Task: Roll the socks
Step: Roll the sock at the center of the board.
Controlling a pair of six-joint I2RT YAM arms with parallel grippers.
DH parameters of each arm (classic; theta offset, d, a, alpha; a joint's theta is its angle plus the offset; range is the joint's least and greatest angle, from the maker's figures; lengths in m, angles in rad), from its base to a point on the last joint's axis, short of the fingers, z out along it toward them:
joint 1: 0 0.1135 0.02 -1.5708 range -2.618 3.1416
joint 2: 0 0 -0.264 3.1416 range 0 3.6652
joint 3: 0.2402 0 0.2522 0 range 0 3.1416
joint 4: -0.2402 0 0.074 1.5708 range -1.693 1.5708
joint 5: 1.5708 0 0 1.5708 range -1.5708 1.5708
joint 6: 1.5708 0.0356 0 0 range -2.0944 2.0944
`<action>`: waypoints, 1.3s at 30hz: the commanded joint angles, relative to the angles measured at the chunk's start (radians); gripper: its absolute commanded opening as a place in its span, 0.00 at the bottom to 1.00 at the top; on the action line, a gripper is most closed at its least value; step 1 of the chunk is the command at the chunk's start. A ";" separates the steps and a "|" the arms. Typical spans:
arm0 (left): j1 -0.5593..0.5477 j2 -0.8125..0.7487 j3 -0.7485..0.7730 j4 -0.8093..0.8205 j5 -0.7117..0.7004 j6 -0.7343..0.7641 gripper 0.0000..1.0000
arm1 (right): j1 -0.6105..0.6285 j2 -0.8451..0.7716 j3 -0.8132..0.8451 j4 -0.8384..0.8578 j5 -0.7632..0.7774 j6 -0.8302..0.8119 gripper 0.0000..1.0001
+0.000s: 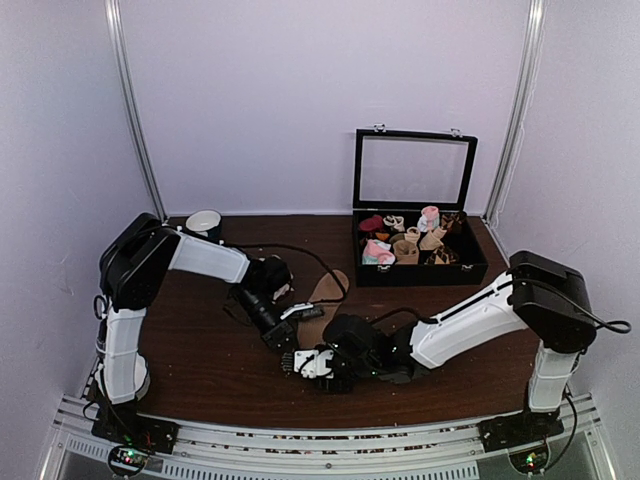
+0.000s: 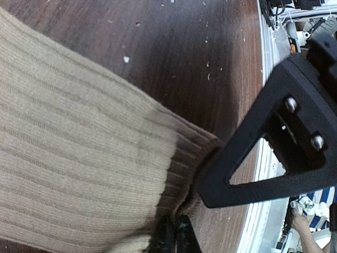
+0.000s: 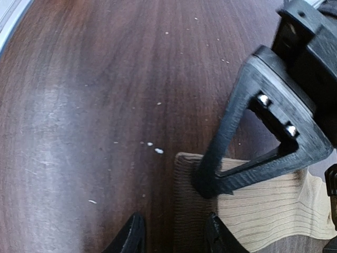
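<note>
lying flat on grainy wood table (image 1: 200, 370), ribbed tan socks (image 2: 79, 158)

socks (image 2: 79, 158): ribbed knit cloth | table (image 3: 79, 105): dark wood, slight sheen | jaws: matt black plastic

Robot lab booth, white walls (image 1: 300, 90), aluminium rail (image 1: 330, 442)

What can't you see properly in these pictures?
- Top view: the things inside the black box are too small to name.
- Left wrist view: the socks run past the left edge; whether one or both, unclear.
- Right wrist view: the right gripper covers part of the socks' edge.
</note>
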 commanded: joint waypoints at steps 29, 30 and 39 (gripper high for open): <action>-0.004 0.016 -0.004 -0.049 -0.133 0.028 0.00 | 0.045 -0.103 -0.136 0.005 0.101 0.063 0.41; -0.004 0.016 -0.003 -0.051 -0.133 0.029 0.00 | 0.045 -0.107 -0.133 0.000 0.086 0.067 0.41; -0.003 0.016 0.001 -0.061 -0.128 0.035 0.00 | 0.048 -0.041 -0.061 -0.027 0.049 0.049 0.40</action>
